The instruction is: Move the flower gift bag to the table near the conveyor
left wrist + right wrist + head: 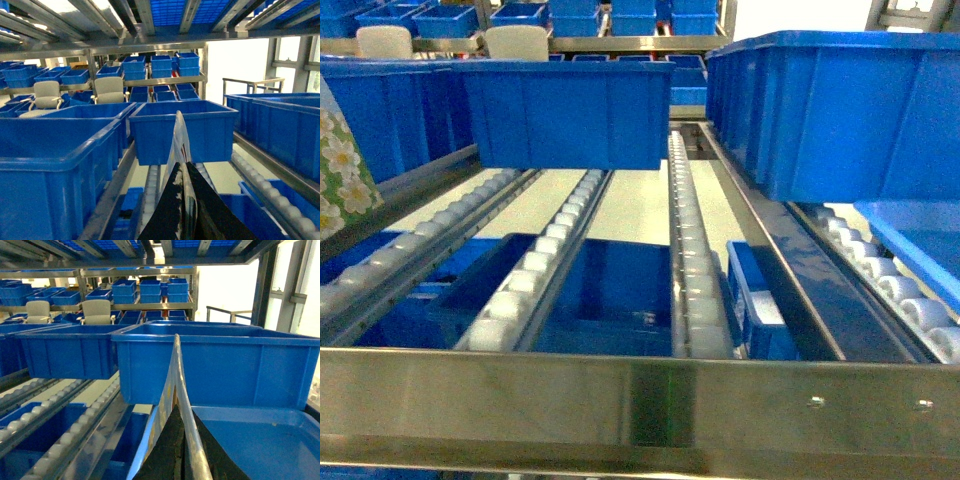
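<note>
The flower gift bag [340, 175], green with white blossoms, shows only as a corner at the head view's far left edge. In the left wrist view my left gripper [186, 167] is shut, its black fingers [170, 205] pinching the bag's thin glossy edge [179, 140], which stands up ahead of them. My right gripper [182, 412] is also shut, on a thin glossy sheet edge [172, 375] with yellowish print. Neither gripper shows in the head view. The conveyor [535, 265] runs ahead as steel lanes of white rollers. The table is out of view.
Blue bins sit on the lanes: one in the middle [565, 110] and a large one on the right [840, 110]. A shiny blue tray [260, 440] lies beside my right gripper. A steel crossbar [640, 400] spans the front. Shelves of bins and two pale chairs [515, 42] stand behind.
</note>
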Tool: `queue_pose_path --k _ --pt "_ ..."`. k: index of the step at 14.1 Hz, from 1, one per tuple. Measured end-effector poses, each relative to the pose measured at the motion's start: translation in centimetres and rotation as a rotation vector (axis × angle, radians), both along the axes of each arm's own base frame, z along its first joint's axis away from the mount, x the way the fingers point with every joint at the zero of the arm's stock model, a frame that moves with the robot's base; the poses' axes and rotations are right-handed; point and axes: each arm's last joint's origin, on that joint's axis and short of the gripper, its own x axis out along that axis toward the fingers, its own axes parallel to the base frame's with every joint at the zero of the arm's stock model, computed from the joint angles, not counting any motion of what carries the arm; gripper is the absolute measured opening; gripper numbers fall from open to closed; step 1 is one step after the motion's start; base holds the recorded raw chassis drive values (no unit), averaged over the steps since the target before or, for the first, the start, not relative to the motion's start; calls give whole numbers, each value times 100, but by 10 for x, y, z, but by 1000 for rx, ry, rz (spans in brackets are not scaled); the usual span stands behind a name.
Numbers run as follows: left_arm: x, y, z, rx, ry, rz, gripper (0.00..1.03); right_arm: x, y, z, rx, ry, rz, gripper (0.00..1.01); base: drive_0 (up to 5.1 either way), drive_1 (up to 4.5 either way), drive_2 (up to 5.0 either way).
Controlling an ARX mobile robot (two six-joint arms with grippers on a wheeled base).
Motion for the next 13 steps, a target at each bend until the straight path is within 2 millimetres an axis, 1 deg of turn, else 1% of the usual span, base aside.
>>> queue_pose_path --k 13 --pt "0 0 0 0 2 1 2 1 0 -1 2 6 0 2 -449 84 404"
